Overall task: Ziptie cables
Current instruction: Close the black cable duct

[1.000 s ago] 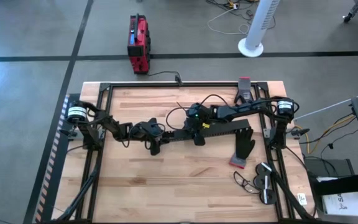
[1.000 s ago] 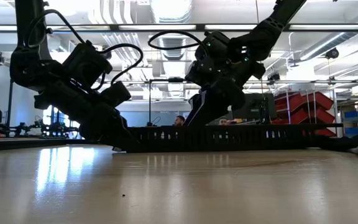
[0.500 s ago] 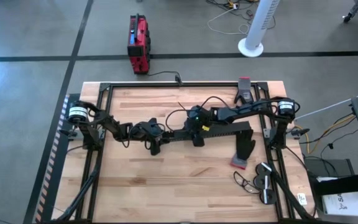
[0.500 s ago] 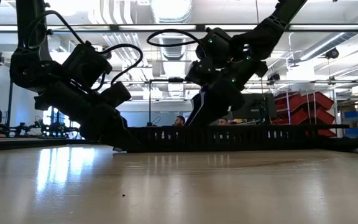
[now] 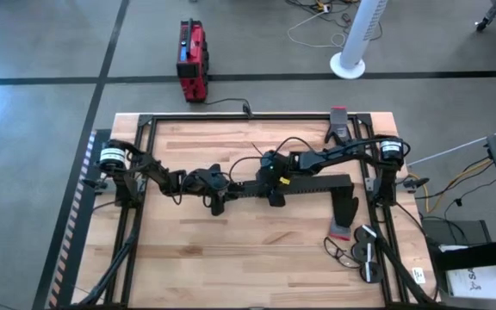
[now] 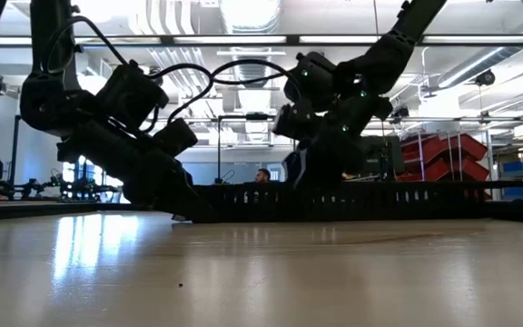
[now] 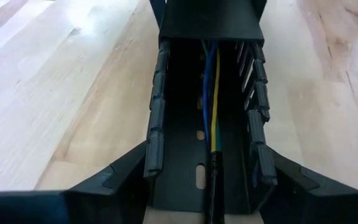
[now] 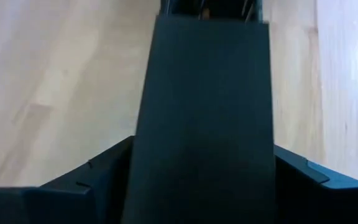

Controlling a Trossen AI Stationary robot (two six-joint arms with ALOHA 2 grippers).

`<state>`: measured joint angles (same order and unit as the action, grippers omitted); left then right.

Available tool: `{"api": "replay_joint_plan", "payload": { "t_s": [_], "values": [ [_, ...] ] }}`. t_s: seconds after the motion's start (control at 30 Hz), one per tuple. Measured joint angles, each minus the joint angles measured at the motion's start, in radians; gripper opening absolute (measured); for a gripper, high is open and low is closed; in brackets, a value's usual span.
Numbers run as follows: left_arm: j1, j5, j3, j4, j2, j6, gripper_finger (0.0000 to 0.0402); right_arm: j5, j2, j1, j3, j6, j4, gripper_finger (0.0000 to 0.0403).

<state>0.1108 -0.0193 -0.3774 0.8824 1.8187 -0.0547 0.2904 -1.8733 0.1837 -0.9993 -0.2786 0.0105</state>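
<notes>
Two claws: left claw (image 5: 216, 201) clamps slotted black duct (image 7: 204, 155); right claw (image 5: 275, 195) apparently clamps cover (image 8: 205, 118); cables (image 7: 211, 93) inside.

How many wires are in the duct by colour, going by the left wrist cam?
Blue wire: 1
Yellow-green wire: 1
Black cable: 1
Total: at least 3 clearly visible on the floor of the duct. The cover hides the stretch beyond.

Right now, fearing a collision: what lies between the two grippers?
High view: black slotted duct spans from left gripper to right gripper; left wrist view shows cables inside.
</notes>
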Motion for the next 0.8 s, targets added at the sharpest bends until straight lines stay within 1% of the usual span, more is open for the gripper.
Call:
{"api": "replay_joint_plan", "payload": {
  "t_s": [0.17,0.37,0.53,0.6,0.67,0.8],
  "values": [
    [0.001,0.0,0.001,0.016,-0.001,-0.011,0.0214,-0.017,0.006,0.0,0.0,0.008,-0.046,0.0286],
    [0.001,0.0,0.001,0.013,-0.002,-0.03,0.0214,-0.024,0.026,0.002,-0.002,0.007,-0.058,0.0272],
    [0.001,0.0,0.0,0.012,-0.002,-0.038,0.0212,-0.032,0.09,0.003,-0.002,-0.012,-0.057,0.0263],
    [0.001,0.001,-0.001,0.012,-0.002,-0.04,0.0211,-0.06,0.121,0.004,0.001,-0.03,-0.06,0.0261],
    [0.001,0.002,-0.002,0.011,-0.002,-0.041,0.0213,-0.089,0.137,0.005,0.004,-0.036,-0.06,0.0262],
    [0.001,0.002,-0.002,0.008,-0.002,-0.041,0.0218,-0.1,0.125,0.006,0.01,-0.039,-0.066,0.0276]
  ]
}}
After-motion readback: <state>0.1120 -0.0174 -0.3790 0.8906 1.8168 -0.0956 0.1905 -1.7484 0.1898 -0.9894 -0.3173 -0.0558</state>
